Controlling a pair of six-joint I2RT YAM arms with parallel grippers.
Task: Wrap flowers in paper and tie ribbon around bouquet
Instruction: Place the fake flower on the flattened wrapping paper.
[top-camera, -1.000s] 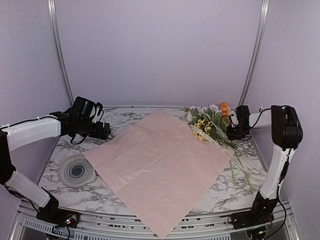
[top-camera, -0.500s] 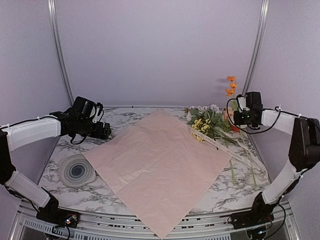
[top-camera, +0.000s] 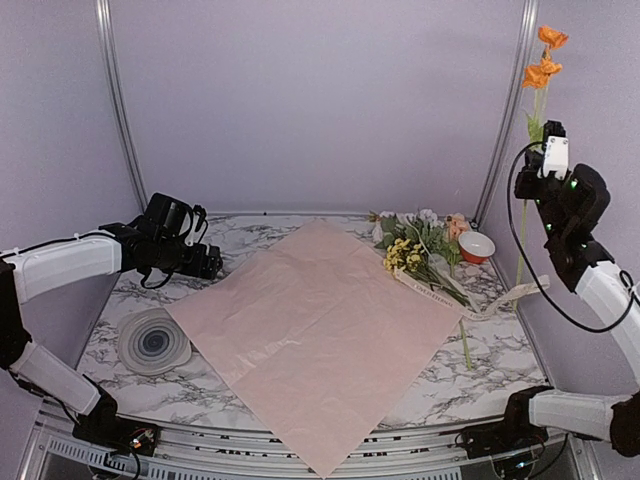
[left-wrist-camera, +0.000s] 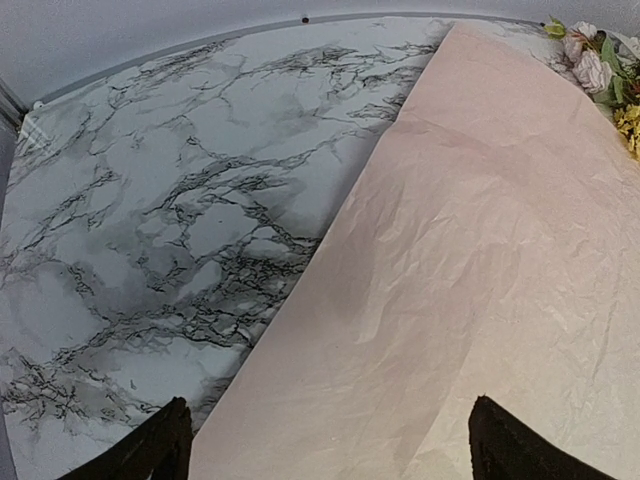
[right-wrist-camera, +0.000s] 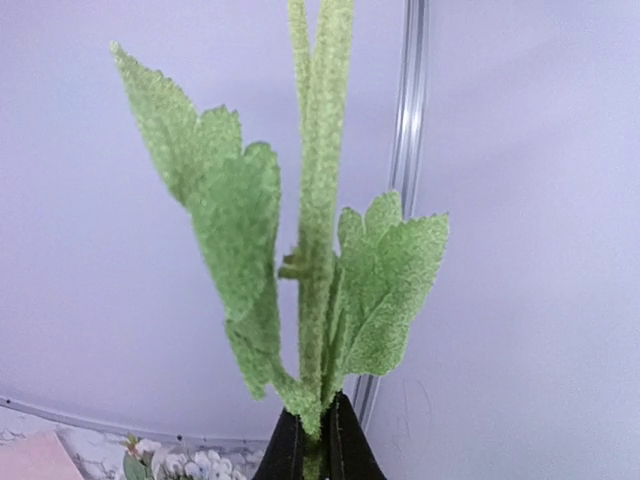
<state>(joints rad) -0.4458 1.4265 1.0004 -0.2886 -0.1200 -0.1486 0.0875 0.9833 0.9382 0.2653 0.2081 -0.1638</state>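
Top external view, read from left: a grey ringed disc (top-camera: 153, 342) lies on the marble table (top-camera: 500, 350) just off the paper's left edge, and the left gripper (top-camera: 208, 263) hovers low by the paper's left corner, its fingers spread wide with nothing between them; the left wrist view shows pink sheet and marble below, with some flowers at the upper right. The paper (top-camera: 320, 320) lies flat as a diamond, one corner hanging over the near edge of the table. Past its far-right edge rest the flowers (top-camera: 415, 250), blossoms away from the arms and stems slanting toward the near right, with the ribbon (top-camera: 430, 290) lying along that same edge and a small red-and-white bowl (top-camera: 476, 246) just beyond. High above and to the right of the paper's right corner, the right gripper (top-camera: 538, 152) pinches one orange stem (top-camera: 537, 75) tight; the stem stands nearly upright, blossoms at the top and tail dangling toward the table. The paper therefore lies down and to the left of these fingers, so laying the stem likely means tipping its long axis flat across the sheet. The right arm is plainly the nearer one for the rest of the bunch.
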